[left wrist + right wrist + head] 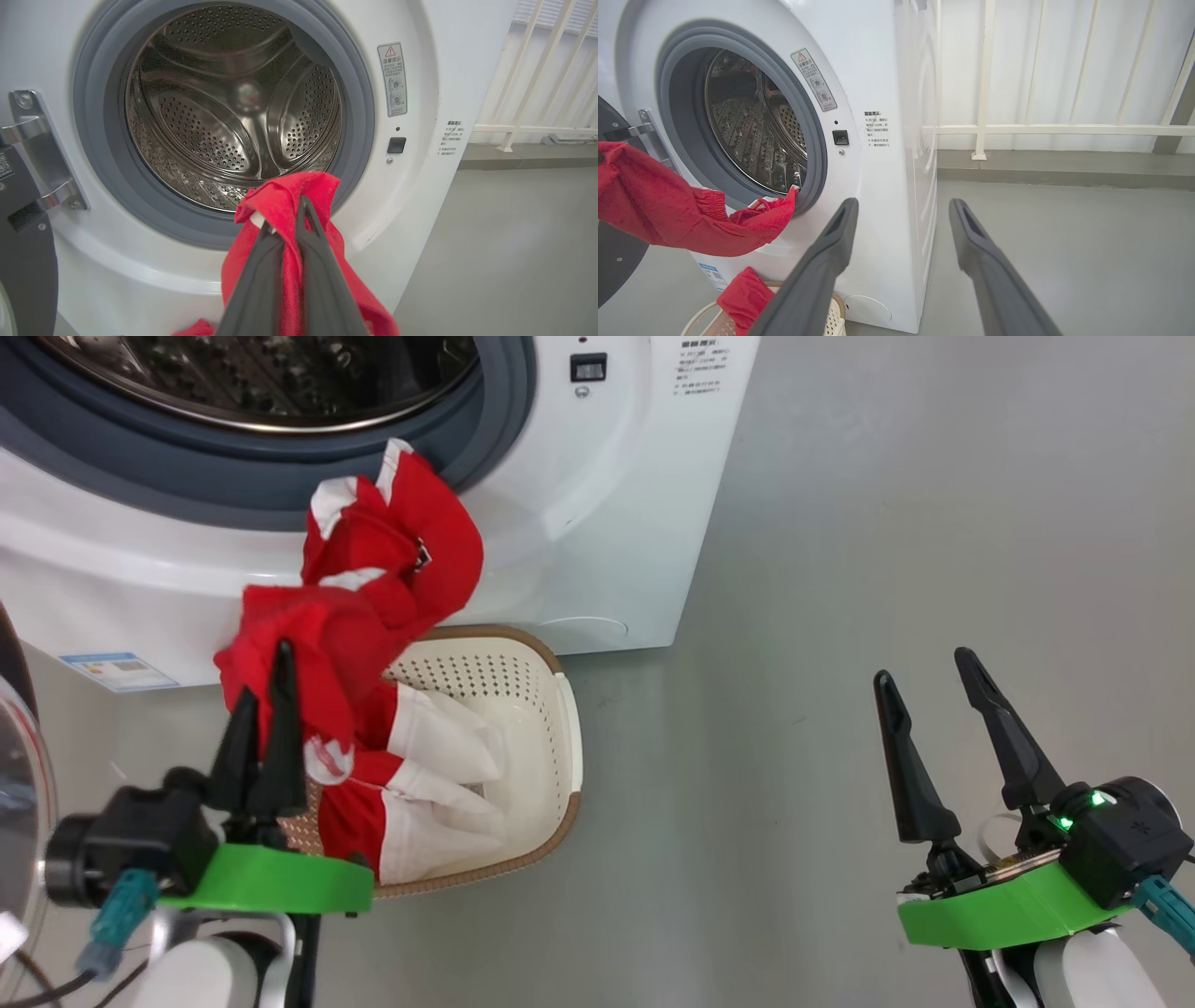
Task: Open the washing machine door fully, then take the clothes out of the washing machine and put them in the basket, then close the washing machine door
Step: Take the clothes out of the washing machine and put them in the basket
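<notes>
My left gripper (263,686) is shut on a red garment (373,588) with white panels, held in front of the washing machine (597,523). The garment drapes from the grey rubber ring (93,154) down toward the basket (560,775), which stands on the floor against the machine and holds another red and white garment (420,784). In the left wrist view my fingers (261,280) pinch the red cloth (289,205) before the bare steel drum (224,116). The door's black rim (612,261) stands swung open at the left. My right gripper (934,695) hangs open over bare floor.
Grey floor (840,569) stretches to the right of the machine. A white railing (1017,126) runs along the wall behind. The door hinge (32,144) is at the opening's left side.
</notes>
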Robot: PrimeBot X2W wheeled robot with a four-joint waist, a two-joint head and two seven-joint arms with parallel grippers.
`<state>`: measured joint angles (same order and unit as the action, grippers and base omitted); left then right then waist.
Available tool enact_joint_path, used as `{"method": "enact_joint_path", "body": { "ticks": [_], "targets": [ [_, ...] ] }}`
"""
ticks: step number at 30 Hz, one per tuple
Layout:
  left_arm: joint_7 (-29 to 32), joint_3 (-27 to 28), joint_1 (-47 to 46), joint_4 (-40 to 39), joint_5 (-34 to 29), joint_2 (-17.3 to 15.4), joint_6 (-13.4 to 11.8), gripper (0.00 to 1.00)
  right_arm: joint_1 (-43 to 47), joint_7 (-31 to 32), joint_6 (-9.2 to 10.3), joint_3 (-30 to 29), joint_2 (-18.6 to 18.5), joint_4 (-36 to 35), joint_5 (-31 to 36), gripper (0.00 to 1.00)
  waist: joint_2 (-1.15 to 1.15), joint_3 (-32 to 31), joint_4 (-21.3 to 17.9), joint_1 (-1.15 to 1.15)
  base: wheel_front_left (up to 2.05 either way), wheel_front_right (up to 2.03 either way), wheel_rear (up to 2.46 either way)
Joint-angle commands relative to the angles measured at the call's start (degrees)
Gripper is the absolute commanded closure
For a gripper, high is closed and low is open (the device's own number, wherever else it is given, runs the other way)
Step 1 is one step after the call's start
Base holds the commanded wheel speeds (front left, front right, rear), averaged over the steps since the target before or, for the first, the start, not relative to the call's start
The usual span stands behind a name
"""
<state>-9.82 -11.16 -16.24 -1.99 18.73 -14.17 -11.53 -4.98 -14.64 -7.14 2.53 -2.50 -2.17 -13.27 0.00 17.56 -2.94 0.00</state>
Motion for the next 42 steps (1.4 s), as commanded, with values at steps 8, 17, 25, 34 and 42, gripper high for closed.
{"method": "enact_joint_path", "body": {
  "ticks": [8, 17, 25, 34, 42],
  "targets": [
    [-2.72, 0.62, -6.88, 15.15, 1.96, 1.76, 2.83, 1.0, -1.21, -0.36, -0.35, 1.84, -0.38, -1.38, 0.05, 0.0, 0.0, 2.31, -1.26, 0.0, 0.0, 0.0, 0.0],
    [-4.58, 1.11, -14.05, 34.79, 3.96, 4.14, 5.85, 1.0, -2.27, -0.36, -0.35, 2.36, -0.38, -1.0, -0.27, 0.0, 0.0, 4.36, -2.73, 0.0, 0.0, 0.0, 0.0],
    [-5.02, 1.62, -20.92, 50.84, 5.28, 5.58, 8.66, 1.0, -3.28, -0.36, -0.35, 3.19, -0.38, -0.66, -0.52, 0.0, 0.0, 7.02, -4.12, 0.0, 0.0, 0.0, 0.0],
    [-5.14, 1.97, -27.82, 64.01, 6.17, 6.26, 10.82, 1.0, -4.73, -0.36, -0.35, 3.52, -0.38, -0.68, -0.7, 0.0, 0.0, 10.46, -5.37, 0.0, 0.0, 0.0, 0.0],
    [-3.7, 2.46, -32.32, 71.73, 7.59, 6.1, 12.06, 1.0, -6.15, -0.36, -0.35, 4.63, -0.38, -0.66, -1.1, 0.0, 0.0, 13.56, -6.62, 0.0, 0.0, 0.0, 0.0]
  ]
}}
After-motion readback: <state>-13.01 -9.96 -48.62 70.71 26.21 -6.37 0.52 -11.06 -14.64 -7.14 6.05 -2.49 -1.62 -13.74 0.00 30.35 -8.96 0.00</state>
